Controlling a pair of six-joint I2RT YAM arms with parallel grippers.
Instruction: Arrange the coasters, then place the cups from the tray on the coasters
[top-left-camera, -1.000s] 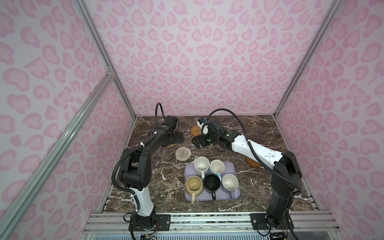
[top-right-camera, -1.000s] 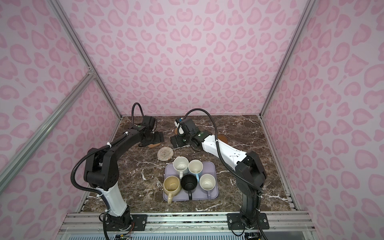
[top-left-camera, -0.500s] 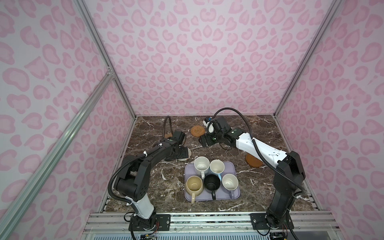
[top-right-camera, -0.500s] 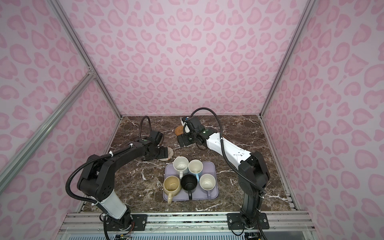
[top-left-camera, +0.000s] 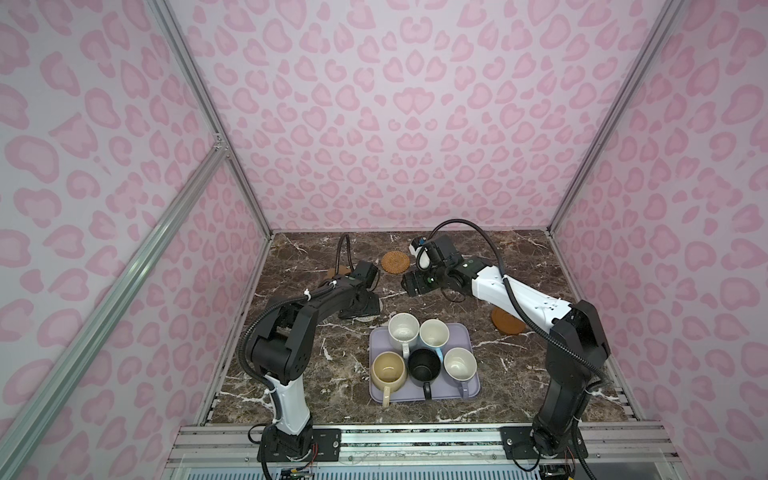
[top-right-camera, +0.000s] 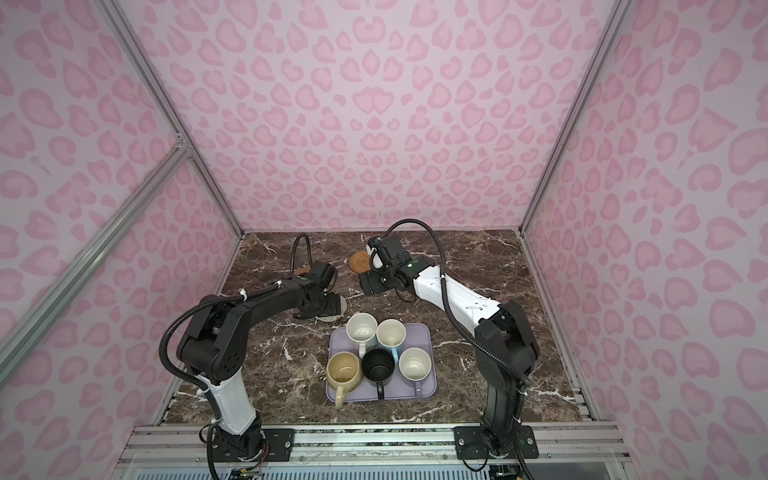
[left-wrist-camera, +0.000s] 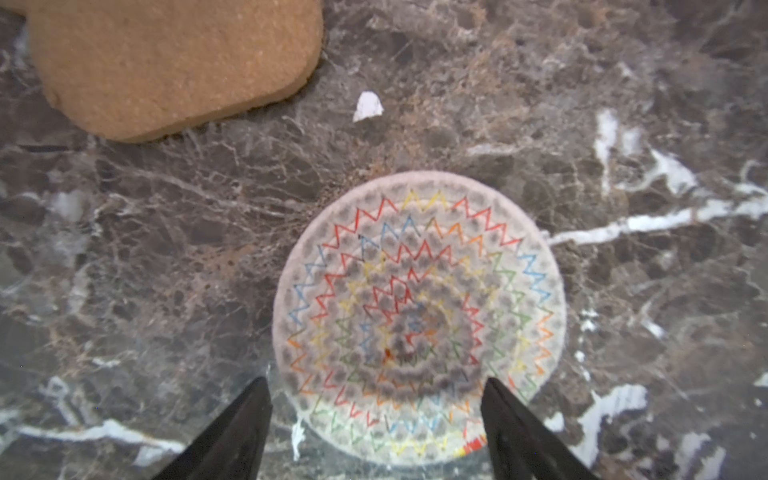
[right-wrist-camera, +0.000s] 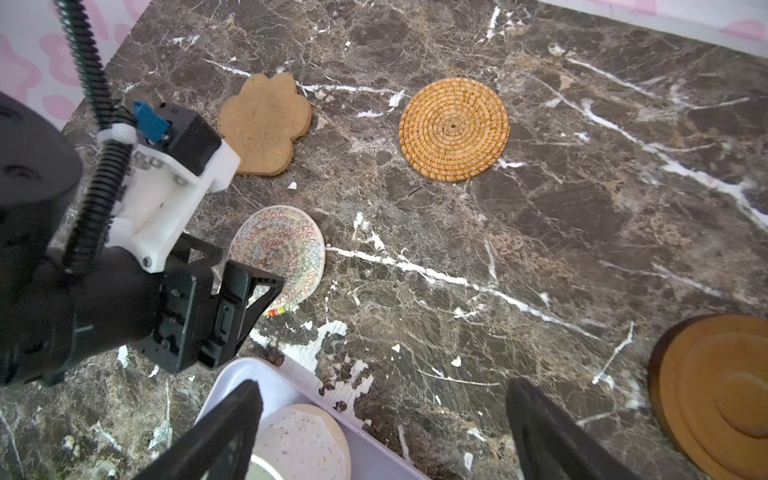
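Note:
My left gripper (left-wrist-camera: 376, 380) is low over the table and open, its jaws astride the near edge of the whitish woven coaster (left-wrist-camera: 419, 316), which lies flat. Both top views show that gripper (top-left-camera: 365, 307) just behind the tray (top-left-camera: 467, 392). The tan flower coaster (right-wrist-camera: 266, 124) and orange rattan coaster (top-left-camera: 395, 262) lie at the back. A brown wooden coaster (top-left-camera: 508, 322) sits right of the tray. My right gripper (right-wrist-camera: 384, 384) hangs open and empty above the tray's back corner (right-wrist-camera: 232, 370). White (top-left-camera: 403, 328), blue (top-left-camera: 434, 333), cream (top-left-camera: 388, 370), black (top-left-camera: 424, 365) and lavender (top-left-camera: 460, 365) cups stand on the tray.
Pink patterned walls close in the dark marble table (top-left-camera: 519, 266) on three sides. An aluminium rail (top-left-camera: 415, 440) runs along the front edge, with both arm bases bolted to it. The two grippers are close together behind the tray.
My left gripper has come forward from the flower coaster to the whitish coaster, and its jaws have narrowed. My right gripper has drawn back from the rattan coaster, which now lies uncovered.

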